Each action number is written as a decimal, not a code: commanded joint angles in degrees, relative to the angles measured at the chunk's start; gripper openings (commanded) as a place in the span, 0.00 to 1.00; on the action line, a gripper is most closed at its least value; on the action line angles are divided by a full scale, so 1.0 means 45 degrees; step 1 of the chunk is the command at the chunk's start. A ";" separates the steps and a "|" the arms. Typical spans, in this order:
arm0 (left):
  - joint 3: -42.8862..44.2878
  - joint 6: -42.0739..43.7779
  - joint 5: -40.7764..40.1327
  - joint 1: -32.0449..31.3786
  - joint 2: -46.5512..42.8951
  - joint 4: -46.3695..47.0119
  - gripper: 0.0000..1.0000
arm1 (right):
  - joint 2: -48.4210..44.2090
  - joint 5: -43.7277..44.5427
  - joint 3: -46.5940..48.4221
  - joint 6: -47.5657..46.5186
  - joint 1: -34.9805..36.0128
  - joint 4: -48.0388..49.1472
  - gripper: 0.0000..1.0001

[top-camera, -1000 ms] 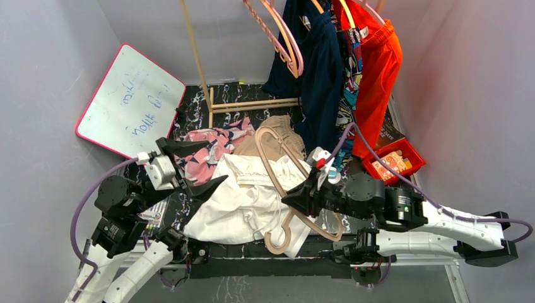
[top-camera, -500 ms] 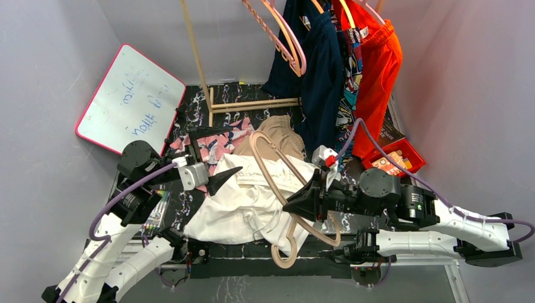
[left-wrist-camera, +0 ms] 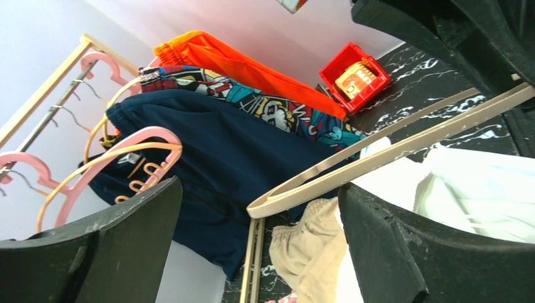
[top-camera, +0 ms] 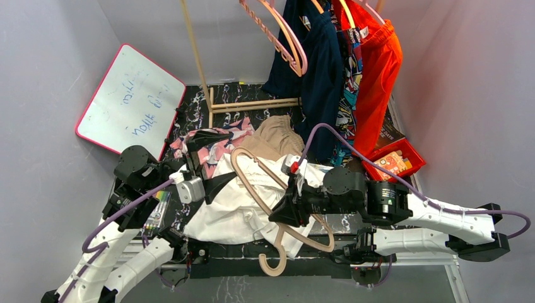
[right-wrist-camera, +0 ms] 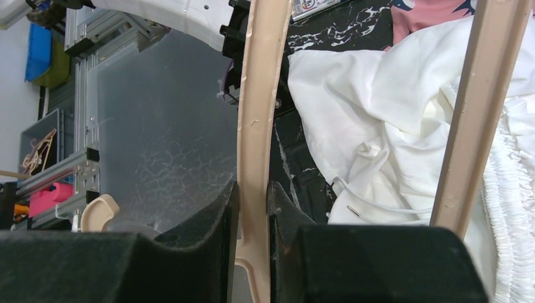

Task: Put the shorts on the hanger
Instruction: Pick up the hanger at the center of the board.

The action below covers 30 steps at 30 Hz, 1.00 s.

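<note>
Right end effector clamps hanger above black marbled table.

Bright, even overhead light (foreground fingers blurred)

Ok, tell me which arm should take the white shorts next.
Left: the left gripper is open by the end of the beige hanger; the right gripper is shut on the beige hanger.

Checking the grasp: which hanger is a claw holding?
The beige hanger, pinched in the right claw; the pink hangers hang at the back, ungripped.
</note>
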 commanded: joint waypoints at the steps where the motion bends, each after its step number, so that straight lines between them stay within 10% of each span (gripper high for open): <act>1: -0.0199 0.0234 0.0977 -0.0063 -0.0091 -0.0150 0.91 | 0.0072 -0.0419 0.0901 -0.0054 -0.0020 0.0793 0.07; 12: -0.0449 0.0651 0.2058 -0.0084 0.0162 -0.0639 0.73 | 0.0325 -0.0690 0.1176 -0.0167 -0.0026 0.1107 0.06; 30: -0.0405 0.0844 0.2662 -0.0084 0.0429 -0.0639 0.00 | 0.0556 -0.0756 0.1514 -0.0427 -0.0019 0.0851 0.06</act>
